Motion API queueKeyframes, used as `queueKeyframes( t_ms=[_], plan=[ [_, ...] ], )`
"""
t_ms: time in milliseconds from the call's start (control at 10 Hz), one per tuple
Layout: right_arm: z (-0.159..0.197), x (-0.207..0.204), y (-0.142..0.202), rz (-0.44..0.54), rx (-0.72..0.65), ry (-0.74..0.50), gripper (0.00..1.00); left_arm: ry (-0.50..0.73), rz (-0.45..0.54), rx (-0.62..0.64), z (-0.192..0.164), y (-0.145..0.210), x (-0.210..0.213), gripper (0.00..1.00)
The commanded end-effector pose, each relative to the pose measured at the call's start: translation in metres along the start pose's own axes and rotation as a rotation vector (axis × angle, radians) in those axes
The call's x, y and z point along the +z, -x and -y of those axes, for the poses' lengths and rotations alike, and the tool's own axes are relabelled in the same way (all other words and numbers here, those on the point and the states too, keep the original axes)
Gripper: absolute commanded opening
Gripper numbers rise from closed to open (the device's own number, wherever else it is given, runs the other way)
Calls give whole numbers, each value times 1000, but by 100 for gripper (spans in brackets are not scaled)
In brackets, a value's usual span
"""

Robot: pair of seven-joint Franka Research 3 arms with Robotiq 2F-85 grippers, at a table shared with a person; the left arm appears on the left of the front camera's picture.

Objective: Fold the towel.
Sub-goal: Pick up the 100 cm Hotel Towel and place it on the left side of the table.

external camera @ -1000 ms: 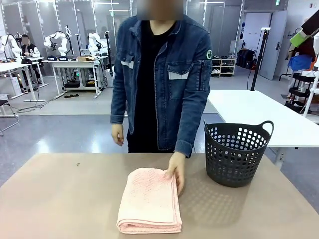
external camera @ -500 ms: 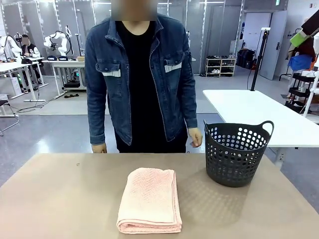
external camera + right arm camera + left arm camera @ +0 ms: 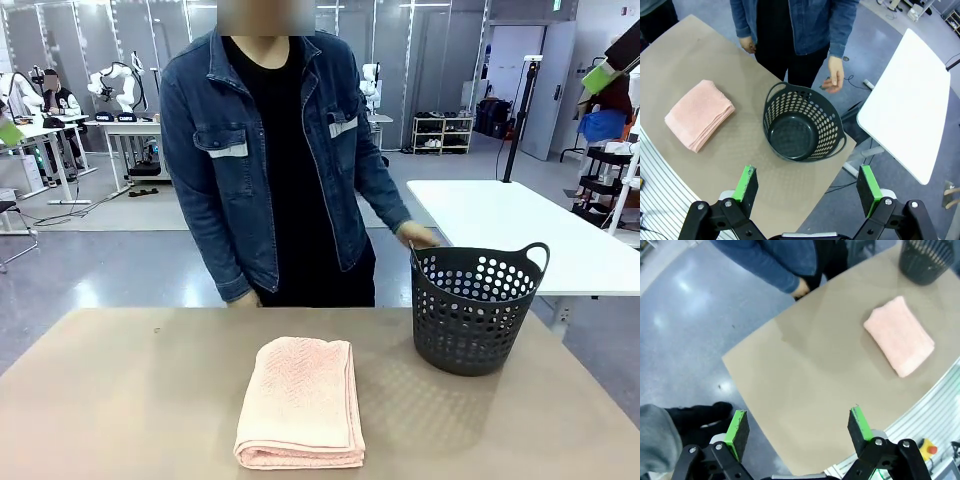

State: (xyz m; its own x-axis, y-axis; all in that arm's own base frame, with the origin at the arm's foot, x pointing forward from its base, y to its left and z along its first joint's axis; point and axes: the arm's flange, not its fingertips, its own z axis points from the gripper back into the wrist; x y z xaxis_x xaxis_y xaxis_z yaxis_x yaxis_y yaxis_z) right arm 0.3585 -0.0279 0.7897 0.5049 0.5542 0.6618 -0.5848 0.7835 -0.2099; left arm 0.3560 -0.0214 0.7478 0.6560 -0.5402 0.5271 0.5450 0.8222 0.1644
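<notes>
You see the towel lying folded into a thick rectangle on the desk, near its middle, with nothing touching it. The basket stands upright and empty to its right, close by but apart. Your left gripper hangs high over the desk's edge, jaws spread wide and empty. Your right gripper hovers high off to the side of the basket, jaws likewise wide and empty. The person's hand is just behind the basket's rim.

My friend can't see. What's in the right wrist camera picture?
A folded pink towel lies on a tan table beside an empty dark basket. The open right gripper hangs high above; a person's hand is near the basket.
</notes>
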Motion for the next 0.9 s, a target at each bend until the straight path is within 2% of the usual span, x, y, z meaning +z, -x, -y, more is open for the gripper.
queueKeyframes(
  t_ms=[0, 300, 500, 800],
  plan=[
    [0, 1, 1, -4, 9, -1, 100, 75, 26, 62, 12, 7, -33, 100],
    [0, 1, 1, -4, 9, -1, 100, 259, -15, 114, 35, 13, -143, 100],
    [0, 1, 1, -4, 9, -1, 100, 240, -55, 140, 56, 12, -202, 100],
    [0, 1, 1, -4, 9, -1, 100, 394, -72, 233, 85, 28, -299, 100]
  ],
)
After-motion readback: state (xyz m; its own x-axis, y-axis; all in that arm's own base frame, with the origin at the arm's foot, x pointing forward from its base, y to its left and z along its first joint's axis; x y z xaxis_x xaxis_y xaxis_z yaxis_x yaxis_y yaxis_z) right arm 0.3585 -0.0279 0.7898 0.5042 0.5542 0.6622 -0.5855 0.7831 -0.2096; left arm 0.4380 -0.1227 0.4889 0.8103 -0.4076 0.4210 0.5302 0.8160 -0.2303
